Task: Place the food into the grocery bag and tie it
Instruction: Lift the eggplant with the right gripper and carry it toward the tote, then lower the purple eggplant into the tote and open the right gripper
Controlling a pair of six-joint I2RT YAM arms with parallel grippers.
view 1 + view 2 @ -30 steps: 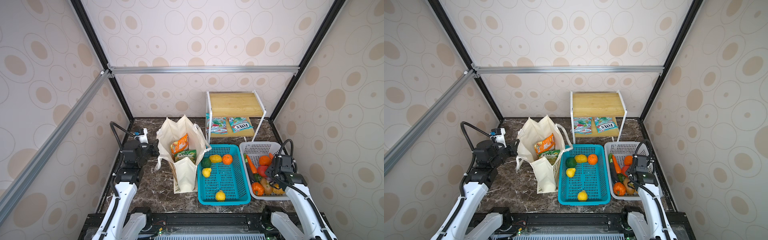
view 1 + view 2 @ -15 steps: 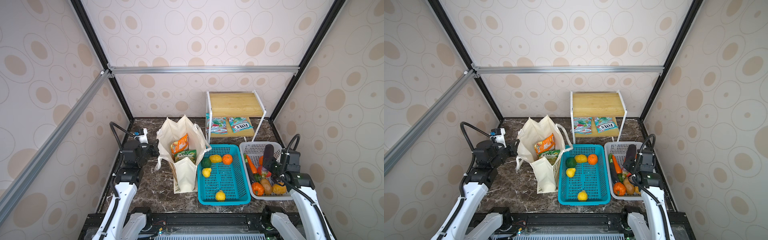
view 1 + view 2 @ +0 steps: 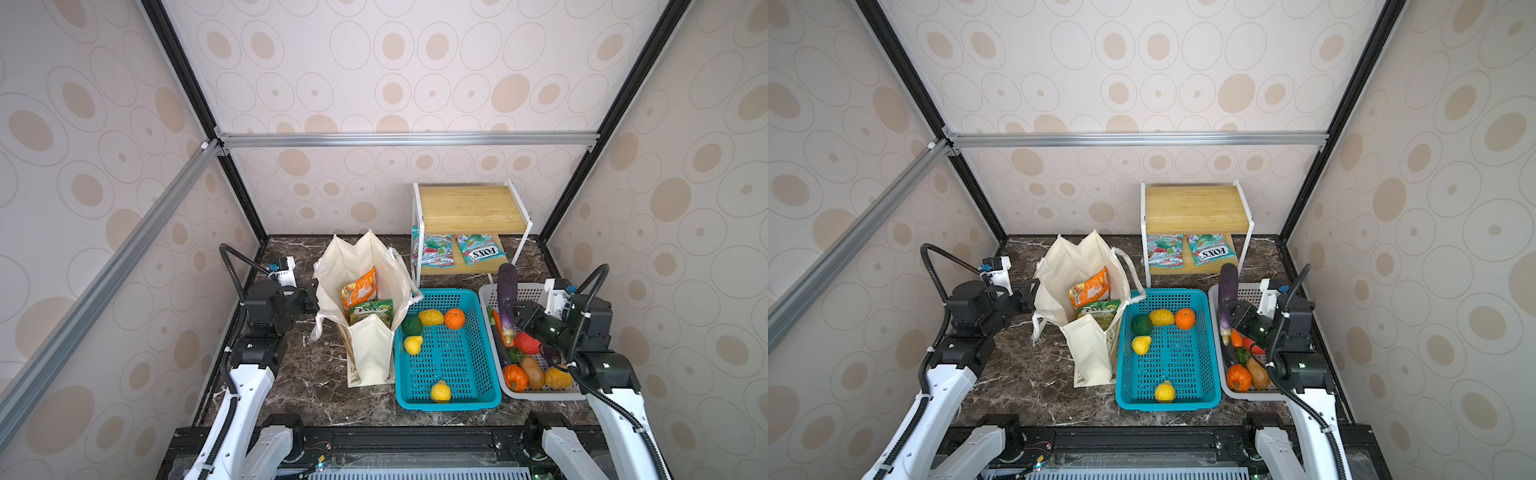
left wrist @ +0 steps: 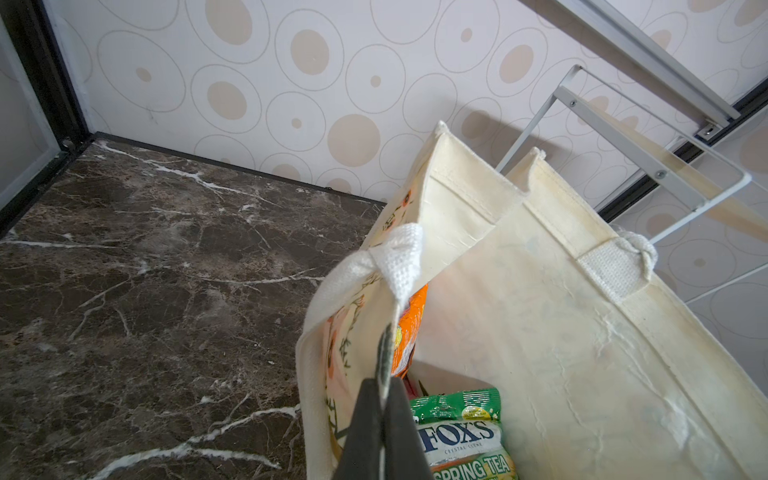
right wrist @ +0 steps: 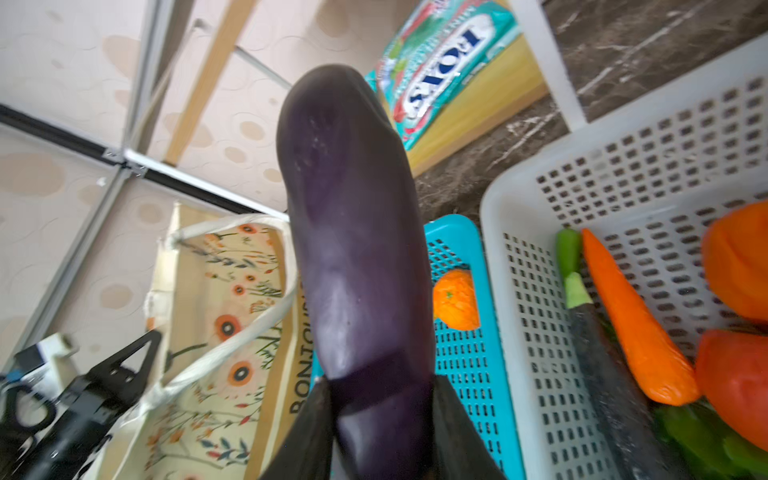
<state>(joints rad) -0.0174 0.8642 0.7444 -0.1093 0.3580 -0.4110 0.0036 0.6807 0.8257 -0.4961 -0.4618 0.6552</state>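
With the orange packet (image 3: 360, 288) and green packet (image 3: 371, 311) in the grocery bag (image 3: 365, 262), whose rim the left gripper (image 4: 386, 357) pinches, the right gripper (image 5: 380, 399) clamps an eggplant (image 5: 353, 216) at three o'clock of the teal basket (image 3: 449, 405), where lemon-like fruits (image 3: 431, 318) lie unpacked, and the bag is untied.

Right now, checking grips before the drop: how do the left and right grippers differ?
The left gripper pinches the thin rim of the bag, jaws nearly together; the right gripper grips the thick eggplant, jaws apart. The left sits at the bag; the right is above the grey basket. Both hold something.
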